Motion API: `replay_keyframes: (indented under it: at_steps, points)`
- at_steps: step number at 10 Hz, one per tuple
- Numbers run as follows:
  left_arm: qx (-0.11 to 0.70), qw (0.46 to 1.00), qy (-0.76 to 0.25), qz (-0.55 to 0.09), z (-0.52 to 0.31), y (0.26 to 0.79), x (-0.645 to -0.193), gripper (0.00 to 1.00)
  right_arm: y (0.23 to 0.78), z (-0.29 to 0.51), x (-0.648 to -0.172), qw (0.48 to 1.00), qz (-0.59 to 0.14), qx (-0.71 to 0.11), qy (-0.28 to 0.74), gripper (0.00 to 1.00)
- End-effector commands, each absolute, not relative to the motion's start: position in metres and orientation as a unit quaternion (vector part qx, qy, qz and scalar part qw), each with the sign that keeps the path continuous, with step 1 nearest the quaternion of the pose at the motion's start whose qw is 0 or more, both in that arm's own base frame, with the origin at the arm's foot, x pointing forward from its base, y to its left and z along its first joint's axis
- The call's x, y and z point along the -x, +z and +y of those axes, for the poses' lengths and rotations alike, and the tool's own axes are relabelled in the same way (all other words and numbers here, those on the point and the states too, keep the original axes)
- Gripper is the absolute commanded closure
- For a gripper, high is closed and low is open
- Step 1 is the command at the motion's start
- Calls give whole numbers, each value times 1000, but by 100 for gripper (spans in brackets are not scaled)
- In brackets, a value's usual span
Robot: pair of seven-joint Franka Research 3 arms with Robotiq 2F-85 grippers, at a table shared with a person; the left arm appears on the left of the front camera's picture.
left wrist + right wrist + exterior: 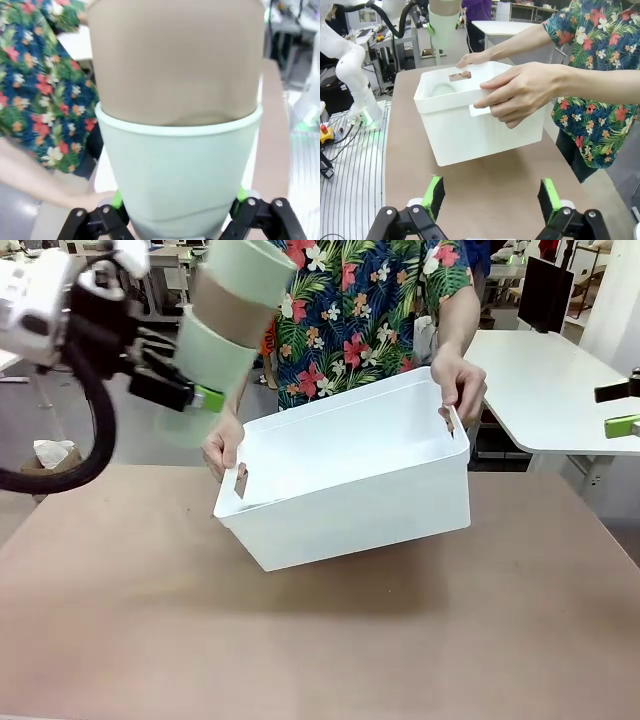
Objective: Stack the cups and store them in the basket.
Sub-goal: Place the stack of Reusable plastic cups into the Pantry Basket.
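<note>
A person's hands point(222, 443) tilt the white basket point(350, 475) above the table point(300, 640) as the left gripper point(185, 390) holds stacked cups point(225, 320) aloft beside it.

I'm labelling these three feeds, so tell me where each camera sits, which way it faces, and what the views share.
Front view: fixed on the robot's side, facing across the table at the person holding the tilted basket; the left claw grips the stack of cups.
Left wrist view: on the left wrist, looking along its fingers at the clamped stack.
Right wrist view: on the right wrist, looking past the open right claw at the basket and the person's hands.
Shared: front and right wrist views both show basket, hands and cups.
</note>
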State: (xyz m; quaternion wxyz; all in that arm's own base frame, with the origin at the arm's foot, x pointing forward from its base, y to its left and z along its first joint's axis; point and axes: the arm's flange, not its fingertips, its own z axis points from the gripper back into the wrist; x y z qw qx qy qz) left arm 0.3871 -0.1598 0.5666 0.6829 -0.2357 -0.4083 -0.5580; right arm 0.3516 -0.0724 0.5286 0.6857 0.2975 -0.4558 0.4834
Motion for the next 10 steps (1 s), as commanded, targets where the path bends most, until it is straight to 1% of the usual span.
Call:
replay_keyframes:
  at_steps: [1,5,10]
  points:
    - [205,702,-576,-366,-188,567,-412,13,532,-72,-354,681,-466,-304,477,0]
    - [167,704,-608,-326,-261,549,-435,13,532,-72,-354,681,-466,-304,477,0]
    - [146,722,-612,-287,-310,510,-457,13,532,-72,-354,681,-466,-304,477,0]
